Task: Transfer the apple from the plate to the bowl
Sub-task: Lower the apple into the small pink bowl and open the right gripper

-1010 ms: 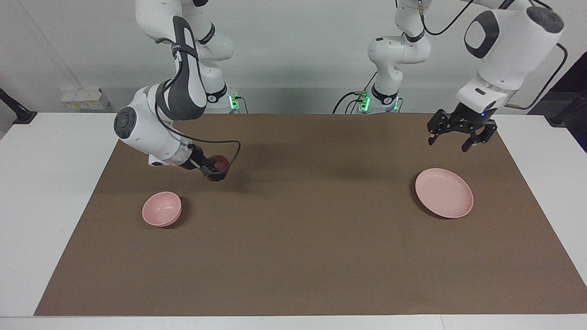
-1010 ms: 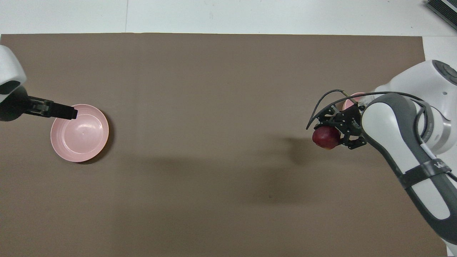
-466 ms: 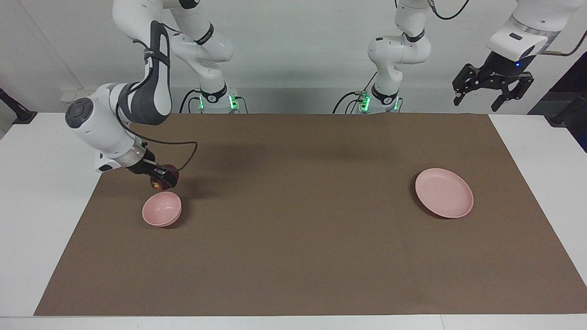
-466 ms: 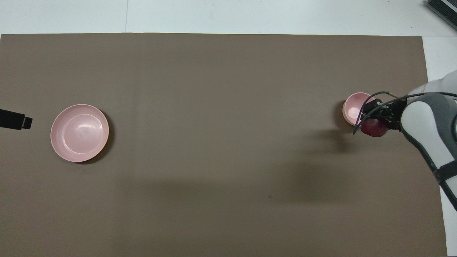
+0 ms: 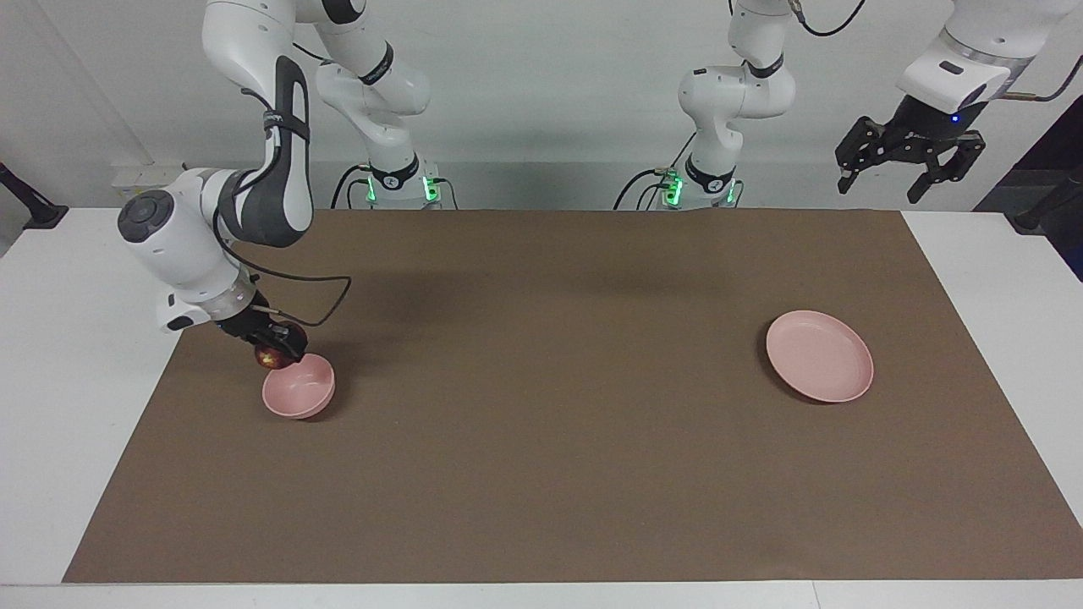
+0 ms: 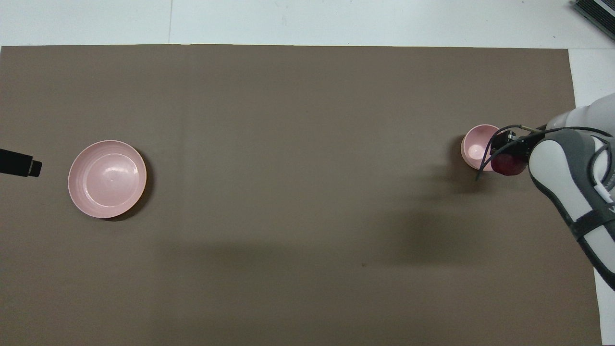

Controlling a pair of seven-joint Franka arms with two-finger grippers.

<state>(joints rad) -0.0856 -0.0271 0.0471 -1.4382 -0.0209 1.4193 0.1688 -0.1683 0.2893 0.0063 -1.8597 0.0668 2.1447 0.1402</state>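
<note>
My right gripper [image 5: 276,348] is shut on the small dark red apple [image 5: 271,358] and holds it low over the rim of the small, deep pink bowl [image 5: 298,396], at the right arm's end of the table. In the overhead view the apple [image 6: 508,165] overlaps the edge of the bowl [image 6: 474,149], and the right gripper [image 6: 504,150] is partly hidden by its arm. The flat pink plate [image 5: 819,367] lies bare at the left arm's end; it also shows in the overhead view [image 6: 106,179]. My left gripper [image 5: 905,173] waits open, raised high above the table's edge at its own end.
A brown mat [image 5: 541,381] covers most of the white table [image 5: 76,338]. Only the left gripper's black tip [image 6: 21,163] shows in the overhead view, beside the plate. The right arm's cable [image 5: 321,313] loops above the bowl.
My right gripper carried the apple farther toward its own end and down to the bowl's rim. My left gripper rose from above the plate and drew back to its end.
</note>
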